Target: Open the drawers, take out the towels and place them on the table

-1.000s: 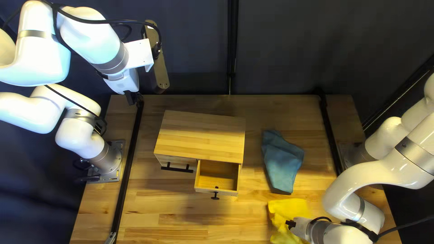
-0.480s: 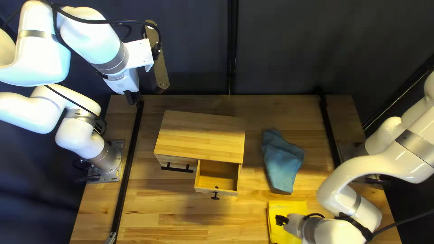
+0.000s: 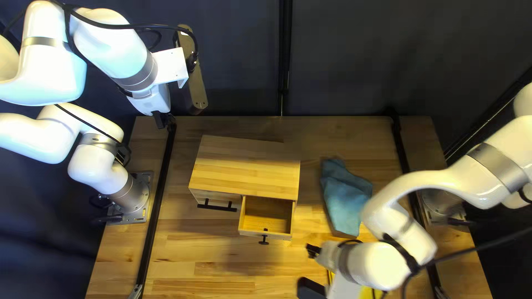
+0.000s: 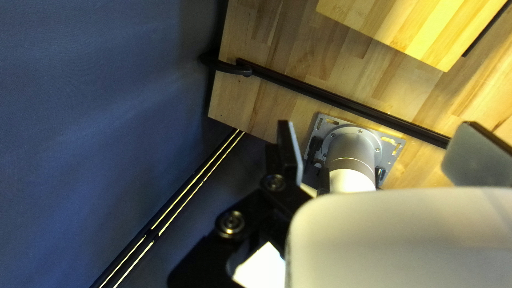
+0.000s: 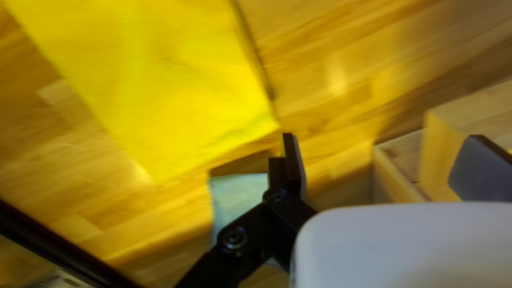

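Toward the table's [image 3: 208, 265] near right corner: right claw [image 5: 382, 140] spread, empty, beside the yellow towel [image 5: 160, 88].
Blue towel [image 3: 345, 195] lies toward the right edge, beside the drawer unit [image 3: 247, 168], whose right drawer [image 3: 266, 220] stands open. Left claw [image 4: 376, 126], spread and empty, hangs over the far left corner.

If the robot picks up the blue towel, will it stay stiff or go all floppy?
Probably floppy: the blue towel lies crumpled in soft folds, so it would likely droop from wherever it is pinched. It looks thin, so likely light. Pushed, it would probably bunch up rather than slide neatly.
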Available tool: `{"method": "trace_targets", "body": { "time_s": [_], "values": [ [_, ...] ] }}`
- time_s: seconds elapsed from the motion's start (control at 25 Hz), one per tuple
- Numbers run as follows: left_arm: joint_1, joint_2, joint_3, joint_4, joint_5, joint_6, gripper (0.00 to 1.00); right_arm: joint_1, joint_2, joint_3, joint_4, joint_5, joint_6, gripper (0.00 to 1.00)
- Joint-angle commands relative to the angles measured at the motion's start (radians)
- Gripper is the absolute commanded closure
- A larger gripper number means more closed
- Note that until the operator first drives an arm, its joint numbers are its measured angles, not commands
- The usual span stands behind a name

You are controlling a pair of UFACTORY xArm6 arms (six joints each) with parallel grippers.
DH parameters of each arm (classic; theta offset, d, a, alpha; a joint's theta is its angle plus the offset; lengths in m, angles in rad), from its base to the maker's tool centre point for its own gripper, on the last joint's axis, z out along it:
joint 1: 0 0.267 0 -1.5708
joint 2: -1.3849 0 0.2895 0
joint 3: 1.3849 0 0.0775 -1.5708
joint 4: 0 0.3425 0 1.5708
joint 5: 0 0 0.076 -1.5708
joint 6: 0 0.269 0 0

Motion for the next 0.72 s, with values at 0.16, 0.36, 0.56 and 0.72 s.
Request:
{"method": "trace_targets", "body": {
  "time_s": [0.16,0.36,0.56,0.72],
  "values": [
    [0.000,0.000,0.000,0.000,0.000,0.000,0.00,-0.092,0.120,-0.167,0.040,0.022,-0.185,0.00],
    [0.000,0.000,0.000,0.000,0.000,0.000,0.00,-0.141,0.216,-0.286,0.084,0.032,-0.317,0.00],
    [0.000,0.000,0.000,0.000,0.000,0.000,0.00,-0.175,0.295,-0.393,0.125,0.053,-0.428,0.00],
    [0.000,0.000,0.000,0.000,0.000,0.000,0.00,-0.201,0.360,-0.472,0.163,0.069,-0.510,0.00]
  ]
}}
